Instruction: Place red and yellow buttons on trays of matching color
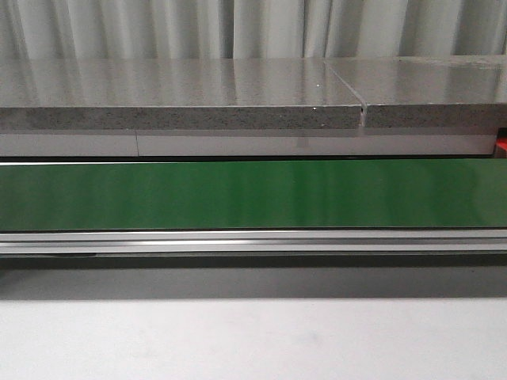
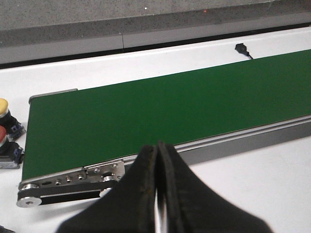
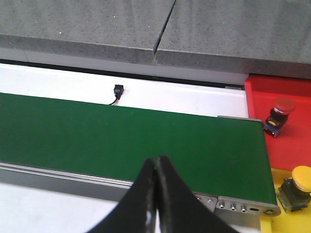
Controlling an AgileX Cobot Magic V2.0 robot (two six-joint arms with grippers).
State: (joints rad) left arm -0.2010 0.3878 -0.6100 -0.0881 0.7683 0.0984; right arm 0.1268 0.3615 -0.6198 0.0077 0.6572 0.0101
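Right wrist view: red button on red tray; yellow button on yellow tray; right gripper and left gripper both pressed closed, holding nothing.

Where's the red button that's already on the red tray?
In the right wrist view, the red button sits on the red tray, just past the end of the green belt; the front view doesn't show it.

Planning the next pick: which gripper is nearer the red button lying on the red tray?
Right. The right gripper sees the red button on the red tray across the belt's end; the left gripper sits at the opposite end.
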